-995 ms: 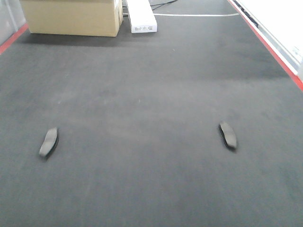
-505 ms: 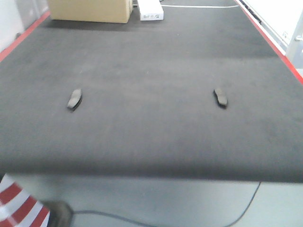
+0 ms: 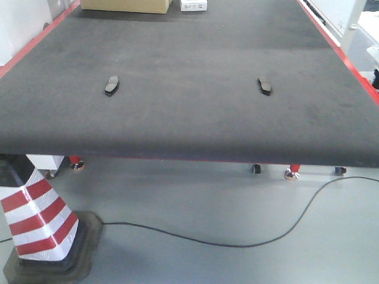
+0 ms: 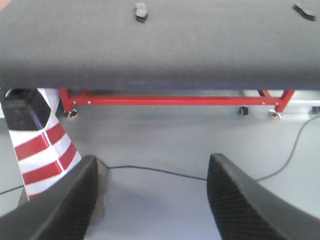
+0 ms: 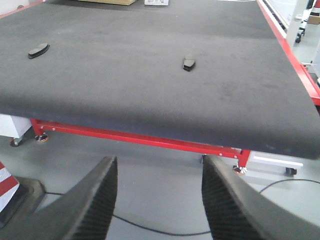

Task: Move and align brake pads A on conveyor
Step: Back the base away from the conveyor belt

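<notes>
Two dark grey brake pads lie apart on the charcoal conveyor (image 3: 189,118): one pad on the left (image 3: 112,85) and one on the right (image 3: 265,86). The left wrist view shows them as a pad (image 4: 141,11) near the top and another pad (image 4: 304,10) at the top right edge. The right wrist view has a pad (image 5: 38,50) at the left and a pad (image 5: 189,62) near the middle. My left gripper (image 4: 152,167) and right gripper (image 5: 159,167) both hang open over the floor, short of the belt's near edge, holding nothing.
A red-and-white striped cone (image 3: 37,216) stands on the floor at the lower left. A black cable (image 3: 237,242) runs across the grey floor. The red frame (image 4: 175,99) with castors carries the belt. A cardboard box (image 3: 125,5) and a white box (image 3: 193,5) sit at the belt's far end.
The front view has pulled back from the conveyor: the two pads have shrunk and moved up the frame, and the belt's near edge, the floor, the cable and the cone have come into view.
</notes>
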Robot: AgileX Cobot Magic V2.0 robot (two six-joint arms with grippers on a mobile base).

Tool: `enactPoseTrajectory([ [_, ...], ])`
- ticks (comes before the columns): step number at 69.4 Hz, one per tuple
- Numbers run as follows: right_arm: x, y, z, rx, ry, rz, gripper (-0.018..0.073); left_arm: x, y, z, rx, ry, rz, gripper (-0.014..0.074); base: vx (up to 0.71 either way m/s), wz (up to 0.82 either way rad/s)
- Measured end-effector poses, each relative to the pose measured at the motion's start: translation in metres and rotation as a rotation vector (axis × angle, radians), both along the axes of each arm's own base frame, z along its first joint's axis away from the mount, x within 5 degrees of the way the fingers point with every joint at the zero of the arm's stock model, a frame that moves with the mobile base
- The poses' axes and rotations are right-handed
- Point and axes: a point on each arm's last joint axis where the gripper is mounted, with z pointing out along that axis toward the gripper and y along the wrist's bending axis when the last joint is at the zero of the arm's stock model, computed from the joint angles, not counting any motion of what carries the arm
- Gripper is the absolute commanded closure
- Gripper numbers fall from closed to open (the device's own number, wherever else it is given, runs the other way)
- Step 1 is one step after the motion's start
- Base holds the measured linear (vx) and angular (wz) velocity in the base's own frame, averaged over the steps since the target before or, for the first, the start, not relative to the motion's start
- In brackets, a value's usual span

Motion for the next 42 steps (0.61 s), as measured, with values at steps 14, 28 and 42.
enactPoseTrajectory([
  [14,0.0000,0.0000,0.0000,0.000,0.000,0.000,0.0180,0.0000,0.0000,-0.0001,0.000,0.001,0.000,0.0153,-0.24,-0.08],
  [28,0.0000,0.0000,0.0000,0.000,0.000,0.000,0.0180,0.0000,0.0000,-0.0001,0.001,0.001,0.000,0.0153,-0.14,-0.17],
  [42,0.0000,0.0000,0.0000,0.000,0.000,0.000,0.0180,0.0000,0.0000,-0.0001,0.001,0.001,0.000,0.0153,-0.12,-0.48],
])
